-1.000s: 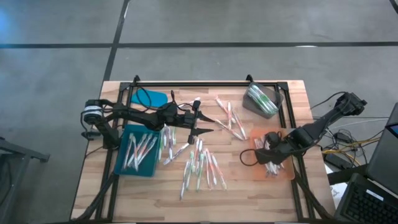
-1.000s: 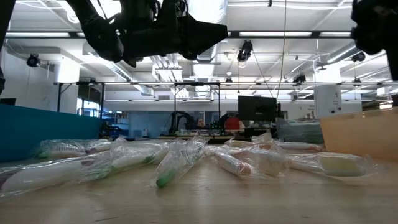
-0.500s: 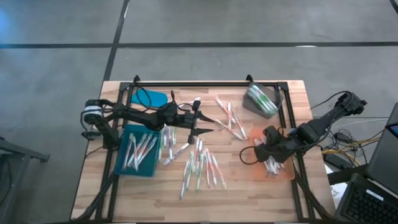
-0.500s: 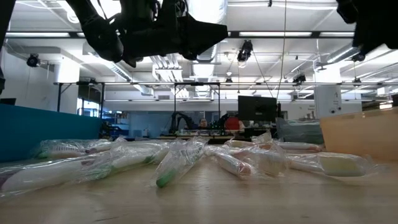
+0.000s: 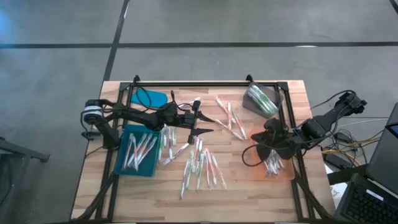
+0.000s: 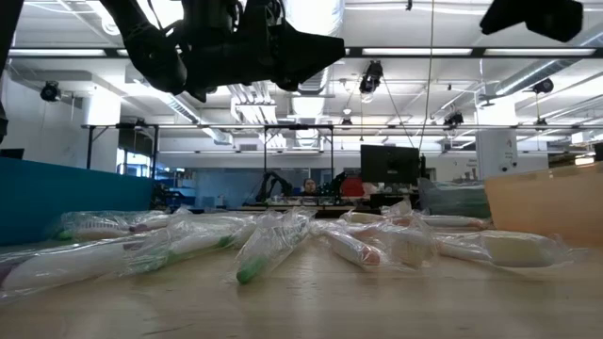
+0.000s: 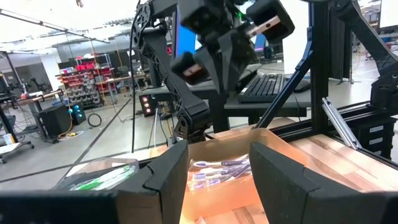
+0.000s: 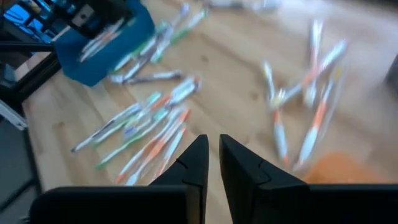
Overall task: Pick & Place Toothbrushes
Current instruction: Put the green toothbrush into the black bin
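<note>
The right gripper (image 5: pixel 268 138) has lifted up from the orange tray (image 5: pixel 287 172) and swung back toward the middle of the table. Its two fingers have been coming together, and now only a thin gap is left between them. Nothing is held in them. This looks like a drop just finished, with the arm going back for more.

The left gripper (image 5: pixel 200 124) has not moved. It hangs above the loose toothbrushes (image 5: pixel 202 165) in the middle of the wooden table (image 5: pixel 143 199). Its fingers stand apart and hold nothing.

Many toothbrushes lie spread on the table between the two trays. Some are in a bunch near the front, and a few more lie farther back (image 5: pixel 229 118). So there is a lot left to sort.

The blue tray (image 5: pixel 118 163) on the left has a bunch of pale toothbrushes in it. The orange tray on the right has a small pile of them too, white and purple ones as seen from the left wrist. A grey bin (image 5: pixel 261 101) at the back right has green and white toothbrushes in wrappers inside.
</note>
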Action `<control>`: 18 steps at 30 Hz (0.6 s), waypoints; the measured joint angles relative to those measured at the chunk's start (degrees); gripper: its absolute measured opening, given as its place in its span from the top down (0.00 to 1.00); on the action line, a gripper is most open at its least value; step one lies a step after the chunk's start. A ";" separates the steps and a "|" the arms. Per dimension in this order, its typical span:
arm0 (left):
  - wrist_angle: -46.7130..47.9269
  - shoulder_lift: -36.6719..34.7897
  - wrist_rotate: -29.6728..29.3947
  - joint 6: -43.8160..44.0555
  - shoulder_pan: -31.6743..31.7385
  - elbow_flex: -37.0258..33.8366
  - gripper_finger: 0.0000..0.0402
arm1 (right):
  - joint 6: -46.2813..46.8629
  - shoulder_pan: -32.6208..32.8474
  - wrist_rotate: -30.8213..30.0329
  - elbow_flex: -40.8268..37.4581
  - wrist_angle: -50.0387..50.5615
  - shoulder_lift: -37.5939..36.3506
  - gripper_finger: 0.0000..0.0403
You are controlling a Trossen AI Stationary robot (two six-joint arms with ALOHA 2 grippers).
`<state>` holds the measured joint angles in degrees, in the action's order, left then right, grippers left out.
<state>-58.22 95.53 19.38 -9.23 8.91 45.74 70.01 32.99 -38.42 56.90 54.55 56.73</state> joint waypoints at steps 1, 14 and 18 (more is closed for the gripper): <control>0.00 0.00 0.01 0.00 -0.01 0.00 0.56 | -2.07 0.00 -1.26 0.13 -0.29 0.00 0.92; 6.03 -0.06 -3.30 4.72 0.13 0.92 0.56 | -23.91 -0.07 -19.39 -1.22 -1.33 2.11 0.98; 16.32 -0.69 -12.06 4.94 0.24 2.41 0.56 | -23.70 -0.04 -22.84 -3.16 -1.28 3.62 0.98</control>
<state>-41.89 94.84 7.32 -4.29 9.15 48.14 46.30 32.95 -61.25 53.74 53.27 60.35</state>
